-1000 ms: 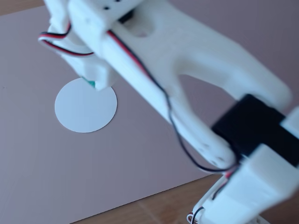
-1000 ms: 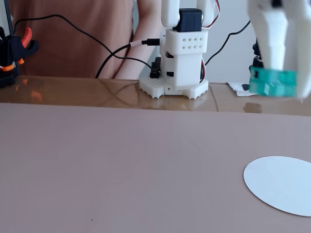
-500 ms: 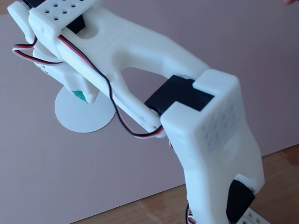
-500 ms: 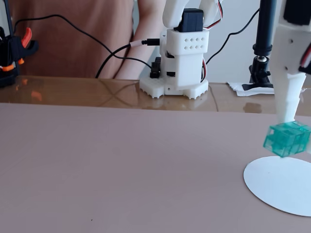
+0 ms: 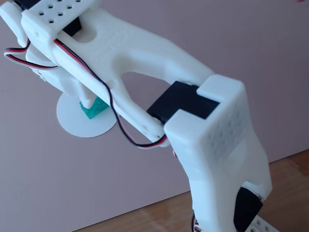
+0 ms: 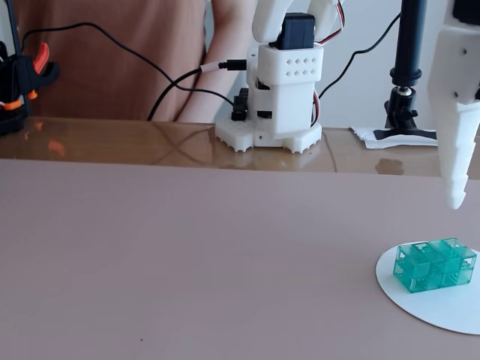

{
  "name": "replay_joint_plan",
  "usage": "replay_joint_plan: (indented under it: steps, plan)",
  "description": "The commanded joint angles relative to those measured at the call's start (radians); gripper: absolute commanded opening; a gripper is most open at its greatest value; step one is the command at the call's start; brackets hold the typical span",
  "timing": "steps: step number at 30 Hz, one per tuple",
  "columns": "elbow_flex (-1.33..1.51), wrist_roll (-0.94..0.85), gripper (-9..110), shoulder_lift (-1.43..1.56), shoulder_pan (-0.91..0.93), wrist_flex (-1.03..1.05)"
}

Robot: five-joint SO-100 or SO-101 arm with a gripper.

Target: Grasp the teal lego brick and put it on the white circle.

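The teal lego brick [image 6: 436, 265] lies flat on the white circle [image 6: 397, 298], inside its rim in both fixed views. We judge the placing step done; what remains is to lift the arm clear without nudging the brick. One white finger [image 6: 455, 142] hangs just above the brick and apart from it, holding nothing. The gripper [image 5: 88, 101] is largely hidden, so we cannot tell how wide its jaws stand.

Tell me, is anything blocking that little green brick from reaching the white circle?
No. The teal lego brick already lies on the white circle, with nothing visible between them. The hand hangs just above it, not touching.
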Motion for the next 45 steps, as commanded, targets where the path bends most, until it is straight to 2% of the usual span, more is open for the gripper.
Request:
replay_joint_plan:
  steps: [1, 3, 6, 13, 19, 25, 35, 45]
  plan:
    - [-0.031, -0.005, 19, 0.094, -0.002, 0.009]
    - [-0.021, 0.018, 3, 0.176, 0.018, 0.011]
    - [0.041, 0.052, 0, 0.368, 0.077, 0.005]
    - [0.276, 0.038, 0, 0.868, 0.221, -0.069]
    - [0.744, 0.032, 0, 1.385, 0.353, -0.29]
    - [1.072, -0.043, 0, 1.729, 0.44, -0.362]
    - [1.537, -0.153, 0, 2.168, 0.479, -0.443]
    - [1.79, -0.141, 0, 2.256, 0.472, -0.468]
